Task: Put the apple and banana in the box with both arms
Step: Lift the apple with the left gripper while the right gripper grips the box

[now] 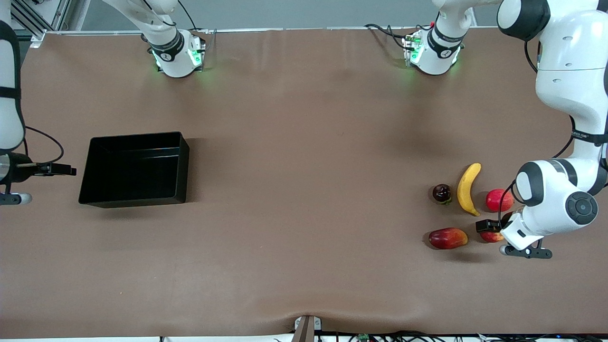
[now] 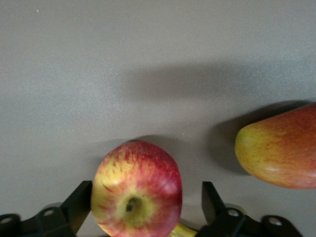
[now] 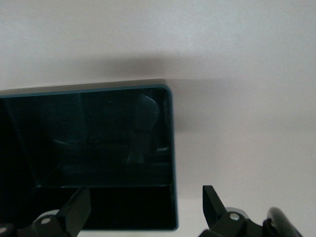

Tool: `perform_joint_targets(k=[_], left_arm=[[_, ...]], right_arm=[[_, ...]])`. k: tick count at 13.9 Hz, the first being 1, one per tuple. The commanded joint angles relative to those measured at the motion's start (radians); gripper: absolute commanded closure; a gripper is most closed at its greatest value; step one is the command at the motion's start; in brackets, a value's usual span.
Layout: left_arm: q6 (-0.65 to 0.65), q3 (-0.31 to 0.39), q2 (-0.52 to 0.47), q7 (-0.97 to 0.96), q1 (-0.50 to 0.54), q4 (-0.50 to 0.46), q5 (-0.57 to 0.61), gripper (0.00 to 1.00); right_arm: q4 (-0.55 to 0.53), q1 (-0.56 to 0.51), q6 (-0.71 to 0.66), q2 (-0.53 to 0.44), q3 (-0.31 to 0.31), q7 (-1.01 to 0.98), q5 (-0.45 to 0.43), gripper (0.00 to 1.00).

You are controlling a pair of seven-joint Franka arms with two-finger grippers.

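Note:
The apple (image 1: 492, 236), red with yellow streaks, rests on the table at the left arm's end. My left gripper (image 1: 491, 230) is down over it and covers part of it. In the left wrist view the apple (image 2: 137, 190) sits between the open fingers (image 2: 80, 202), with a gap at one side. The yellow banana (image 1: 468, 188) lies on the table, farther from the front camera than the apple. The black box (image 1: 183, 164) stands toward the right arm's end, with nothing in it. My right gripper (image 1: 66, 169) is moving, open, beside the box (image 3: 98, 89), holding nothing.
A plain pinkish-red round fruit (image 1: 498, 200) and a small dark round fruit (image 1: 441, 194) flank the banana. An oblong red fruit with a yellow tip (image 1: 447, 238) lies beside the apple and shows in the left wrist view (image 2: 279, 148).

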Motion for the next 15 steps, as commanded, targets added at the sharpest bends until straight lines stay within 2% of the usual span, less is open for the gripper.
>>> perform_joint_targets(k=[1,2,6,7,8,10,11,12,15], left_arm=[[-0.003,0.005,0.006,0.001,-0.008,0.021,0.004,0.83],[-0.003,0.005,0.001,0.002,-0.008,0.021,0.019,1.0],[-0.007,-0.007,-0.046,0.004,-0.006,0.02,0.029,1.0],[-0.019,-0.028,-0.081,-0.018,-0.013,0.012,0.018,1.0],[-0.048,-0.029,-0.106,-0.036,-0.025,0.015,0.026,1.0],[-0.12,-0.029,-0.154,-0.044,-0.052,0.023,0.024,1.0],[-0.139,-0.029,-0.164,-0.07,-0.063,0.023,0.023,1.0],[-0.157,-0.03,-0.184,-0.114,-0.066,0.023,0.026,1.0],[-0.202,-0.032,-0.201,-0.194,-0.095,0.023,0.024,1.0]], right_arm=[[-0.084,-0.027,0.122,0.003,0.015,-0.058,-0.019,0.0],[-0.087,-0.038,0.142,0.022,0.017,-0.087,-0.018,0.0],[-0.236,-0.05,0.341,0.037,0.018,-0.097,-0.013,0.0],[-0.285,-0.056,0.396,0.037,0.018,-0.097,-0.011,0.19],[-0.309,-0.052,0.403,0.036,0.018,-0.095,-0.01,0.44],[-0.308,-0.053,0.363,0.031,0.018,-0.095,-0.007,0.85],[-0.305,-0.052,0.34,0.028,0.02,-0.095,-0.005,0.95],[-0.304,-0.052,0.322,0.02,0.02,-0.094,-0.004,1.0],[-0.273,-0.049,0.294,0.014,0.02,-0.094,-0.005,1.0]])
